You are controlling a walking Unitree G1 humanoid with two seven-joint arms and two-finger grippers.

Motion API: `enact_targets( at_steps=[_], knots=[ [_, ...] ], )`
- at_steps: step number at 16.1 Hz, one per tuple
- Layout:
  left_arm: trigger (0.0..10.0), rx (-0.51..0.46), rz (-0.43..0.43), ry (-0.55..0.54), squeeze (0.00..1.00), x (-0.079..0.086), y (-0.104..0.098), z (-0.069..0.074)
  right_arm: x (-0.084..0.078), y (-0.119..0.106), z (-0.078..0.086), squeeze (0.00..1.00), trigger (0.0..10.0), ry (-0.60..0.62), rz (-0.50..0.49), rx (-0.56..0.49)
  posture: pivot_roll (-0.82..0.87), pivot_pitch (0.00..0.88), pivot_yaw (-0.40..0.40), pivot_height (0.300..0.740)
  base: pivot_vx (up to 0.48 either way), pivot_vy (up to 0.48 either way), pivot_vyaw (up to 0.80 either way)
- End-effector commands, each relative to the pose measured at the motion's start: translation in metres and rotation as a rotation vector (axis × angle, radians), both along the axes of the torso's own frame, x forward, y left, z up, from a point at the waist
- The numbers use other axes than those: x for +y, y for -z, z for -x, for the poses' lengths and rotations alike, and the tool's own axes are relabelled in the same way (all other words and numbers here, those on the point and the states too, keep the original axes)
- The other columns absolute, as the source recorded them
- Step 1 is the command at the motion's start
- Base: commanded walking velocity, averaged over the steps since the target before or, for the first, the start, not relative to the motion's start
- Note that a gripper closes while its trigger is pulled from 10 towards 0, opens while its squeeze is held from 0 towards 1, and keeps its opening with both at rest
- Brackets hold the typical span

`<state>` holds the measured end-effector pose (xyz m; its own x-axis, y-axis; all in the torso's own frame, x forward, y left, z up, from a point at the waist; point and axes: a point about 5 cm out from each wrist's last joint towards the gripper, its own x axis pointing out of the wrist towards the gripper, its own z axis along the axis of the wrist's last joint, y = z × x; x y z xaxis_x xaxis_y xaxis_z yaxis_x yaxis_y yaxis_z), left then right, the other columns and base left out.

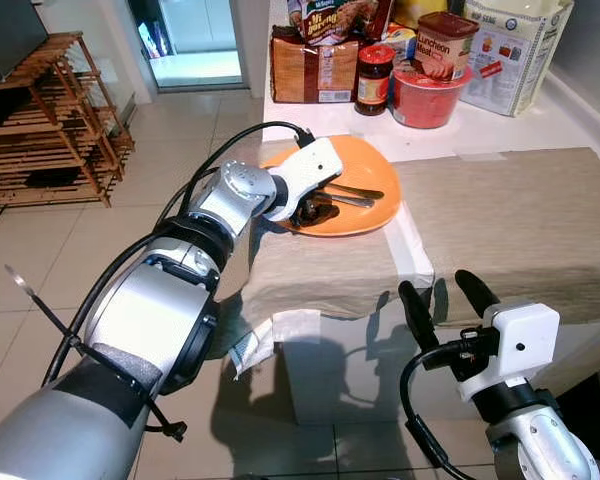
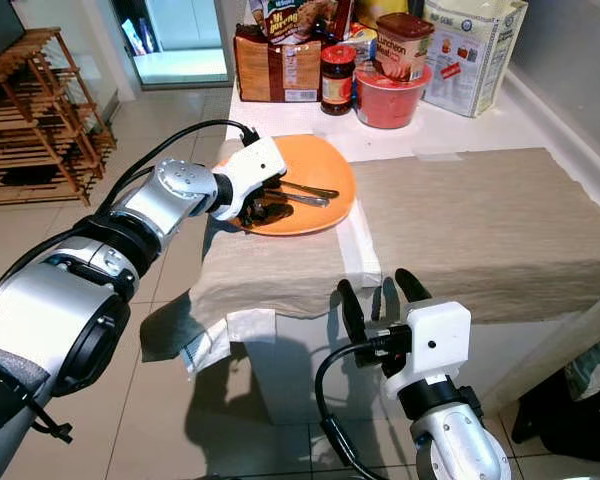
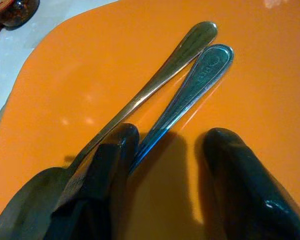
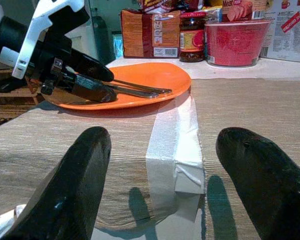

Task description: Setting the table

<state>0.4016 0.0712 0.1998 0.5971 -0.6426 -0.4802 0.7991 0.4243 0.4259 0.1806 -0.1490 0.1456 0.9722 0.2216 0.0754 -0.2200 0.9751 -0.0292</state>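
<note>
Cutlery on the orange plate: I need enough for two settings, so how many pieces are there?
2. Both lie side by side on the orange plate, one handle beside the other, their heads hidden under the left gripper.

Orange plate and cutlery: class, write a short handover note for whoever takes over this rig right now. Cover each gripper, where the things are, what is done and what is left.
Left gripper: open, fingers down on the orange plate, one of them over two metal utensils lying on it; nothing gripped yet.
Right gripper: open, holding nothing, hovering at the near edge of the beige table mat.
Plate sits at the mat's left end; food containers stand behind.
Done: plate and cutlery are on the table.
Left: probably grasp the utensils and lay them out beside the plate.
</note>
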Motion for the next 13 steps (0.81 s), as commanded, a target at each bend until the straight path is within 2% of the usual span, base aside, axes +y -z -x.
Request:
enact_targets(
  at_steps=[1,8,13],
  knots=[
    [0.0,0.023,-0.028,-0.012,0.0,0.0046,0.0079,0.0011,0.0026,-0.0055,-0.0002,0.0,10.0,-0.006,0.005,-0.017,-0.16,0.074,0.094,0.74,0.0,0.0,0.0],
    [0.0,-0.01,-0.083,0.013,0.0,0.0059,0.0093,0.0015,0.0048,-0.0037,-0.0023,0.0,10.0,-0.006,0.003,-0.01,-0.16,0.074,0.094,0.74,0.0,0.0,0.0],
    [0.0,-0.035,-0.042,0.0,0.0,0.0057,0.0016,-0.0007,0.0045,-0.0016,-0.0023,0.0,10.0,-0.007,0.006,-0.003,-0.16,0.069,0.091,0.74,0.0,0.0,0.0]
  ],
)
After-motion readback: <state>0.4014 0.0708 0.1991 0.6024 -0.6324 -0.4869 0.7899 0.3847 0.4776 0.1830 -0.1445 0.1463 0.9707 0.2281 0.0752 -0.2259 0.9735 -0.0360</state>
